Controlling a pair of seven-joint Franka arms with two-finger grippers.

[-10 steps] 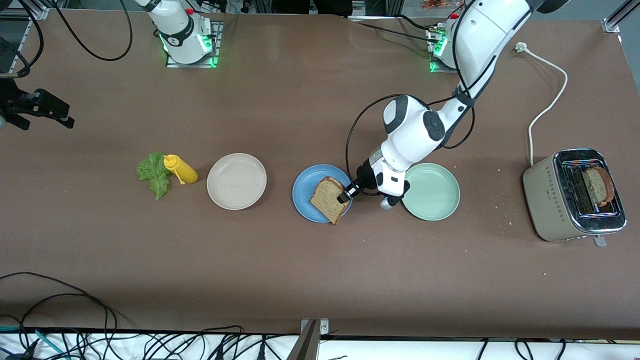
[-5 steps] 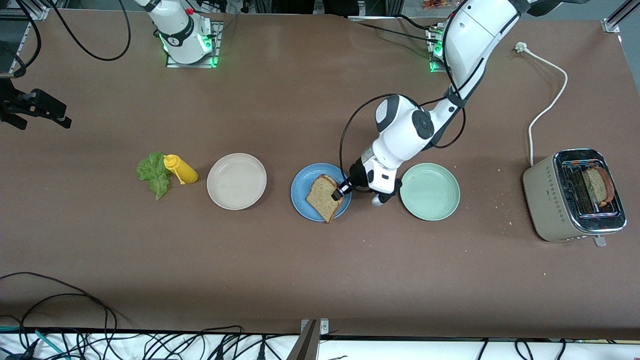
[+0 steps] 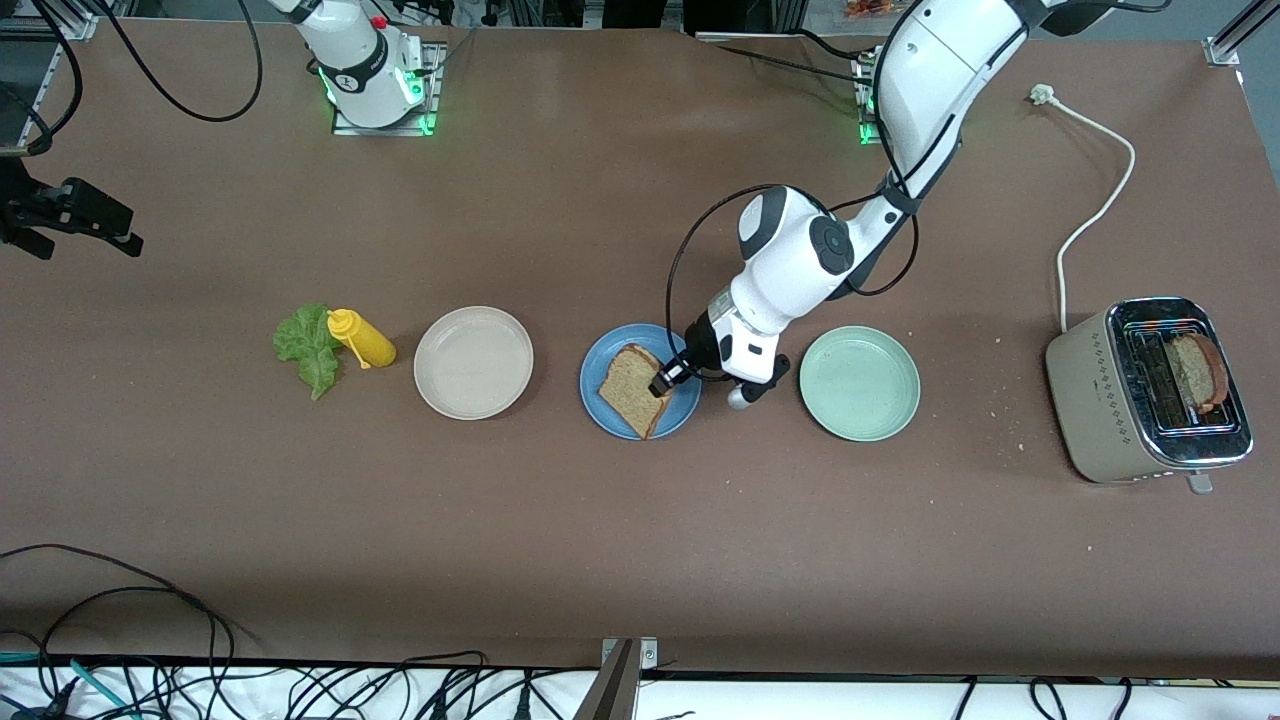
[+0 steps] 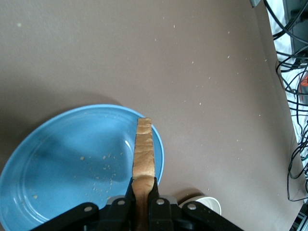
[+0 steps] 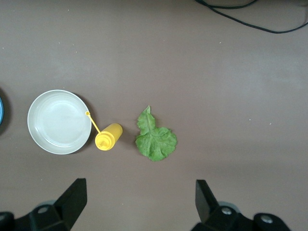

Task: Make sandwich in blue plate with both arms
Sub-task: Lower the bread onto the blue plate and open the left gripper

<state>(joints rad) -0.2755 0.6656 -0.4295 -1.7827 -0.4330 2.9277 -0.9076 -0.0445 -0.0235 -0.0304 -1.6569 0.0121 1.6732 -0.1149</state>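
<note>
The blue plate (image 3: 615, 361) sits mid-table between a beige plate and a mint-green one. My left gripper (image 3: 662, 383) is over it, shut on one corner of a brown bread slice (image 3: 628, 388). The slice hangs tilted over the plate. In the left wrist view the bread slice (image 4: 143, 154) shows edge-on, pinched in the left gripper (image 4: 143, 192) above the blue plate (image 4: 67, 163), which holds only crumbs. The lettuce leaf (image 3: 305, 348) lies toward the right arm's end. My right gripper (image 5: 139, 207) waits open high above the lettuce leaf (image 5: 155, 137), holding nothing.
A yellow squeeze bottle (image 3: 362, 339) lies against the lettuce, next to the beige plate (image 3: 473, 362). The mint-green plate (image 3: 859, 383) sits beside the blue one. A toaster (image 3: 1090, 400) holding another bread slice (image 3: 1197, 370) stands at the left arm's end, its cord (image 3: 1095, 190) trailing across the table.
My left gripper has carried the bread slice toward the right arm's end, from overhanging the blue plate's near rim to mostly over the plate. The right arm barely moved.
</note>
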